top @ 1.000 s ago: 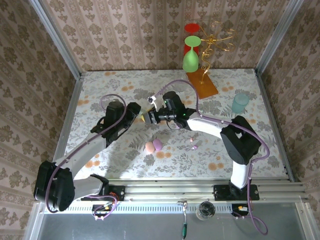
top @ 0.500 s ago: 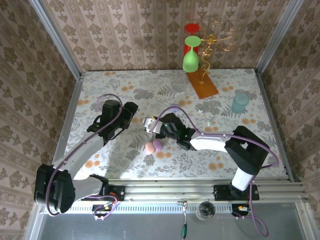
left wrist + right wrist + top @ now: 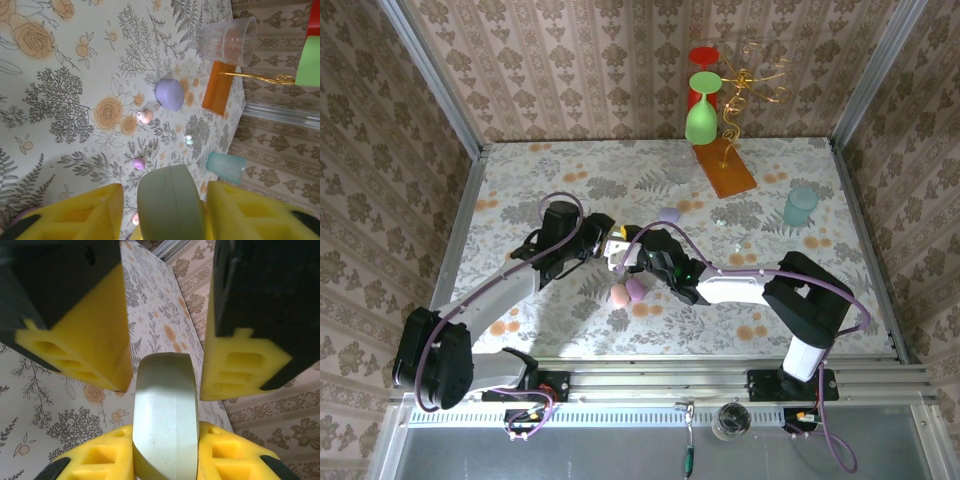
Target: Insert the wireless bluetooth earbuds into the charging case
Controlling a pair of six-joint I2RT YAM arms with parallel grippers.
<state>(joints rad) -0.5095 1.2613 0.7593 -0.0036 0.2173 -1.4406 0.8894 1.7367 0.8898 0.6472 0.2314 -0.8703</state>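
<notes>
A pale green charging case (image 3: pixel 165 425) stands on edge, clamped between my right gripper's (image 3: pixel 165 436) yellow pads. My left gripper (image 3: pixel 164 194) reaches around the case's far end (image 3: pixel 170 202). Its jaws sit either side of the case, with a gap still showing on one side. In the top view the two grippers meet nose to nose over mid-table, left (image 3: pixel 598 243) and right (image 3: pixel 626 252), with the case (image 3: pixel 616 244) between them. Tiny earbuds lie loose on the cloth beyond: a pink one (image 3: pixel 145 116) and a lilac one (image 3: pixel 139 163).
A lilac pebble case (image 3: pixel 669 215) lies behind the grippers. Pink (image 3: pixel 618 295) and purple (image 3: pixel 637 289) pebbles sit just in front of them. At the back are a clear glass (image 3: pixel 680 166), an orange stand base (image 3: pixel 724 168) and a green goblet (image 3: pixel 701 112). A teal cup (image 3: pixel 800 206) stands at the right.
The left gripper swung right to the right gripper and its jaws narrowed around the green case. The right gripper stayed shut on the case and shifted slightly.
</notes>
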